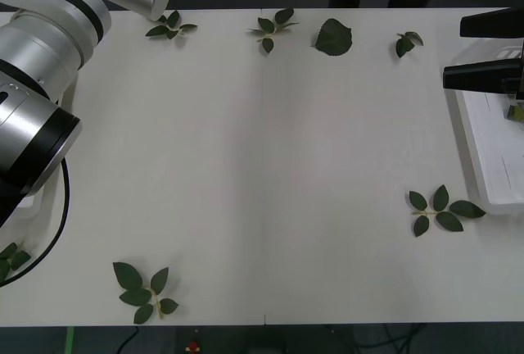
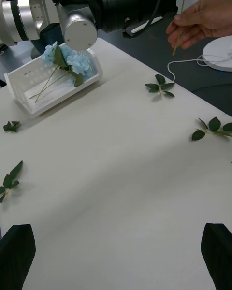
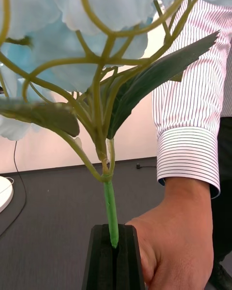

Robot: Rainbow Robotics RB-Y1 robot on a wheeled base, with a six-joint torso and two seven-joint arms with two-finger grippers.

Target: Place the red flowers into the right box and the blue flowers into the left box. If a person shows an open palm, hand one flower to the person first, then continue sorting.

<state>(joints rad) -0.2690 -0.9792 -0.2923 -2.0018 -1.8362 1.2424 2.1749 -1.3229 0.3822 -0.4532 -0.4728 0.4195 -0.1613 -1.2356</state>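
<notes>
My left gripper point(image 3: 114, 234) is shut on the green stem of a blue flower point(image 3: 96, 14), which stands upright out of the black fingers. A person's hand point(image 3: 179, 244) in a striped sleeve is close beside those fingers. In the right wrist view that hand point(image 2: 205, 19) pinches a thin stem past the table's far edge. More blue flowers point(image 2: 72, 60) lie in the left box point(image 2: 29, 101), under my left arm point(image 1: 41, 67). My right gripper point(image 1: 487, 51) hangs open and empty over the right box point(image 1: 491, 165). The red flowers are out of view.
Loose green leaf sprigs lie scattered: along the far edge point(image 1: 172, 26) point(image 1: 273, 26) point(image 1: 333, 38) point(image 1: 407, 43), at the front left point(image 1: 143, 288), and beside the right box point(image 1: 442, 209). A white cable point(image 2: 186, 63) runs behind the table.
</notes>
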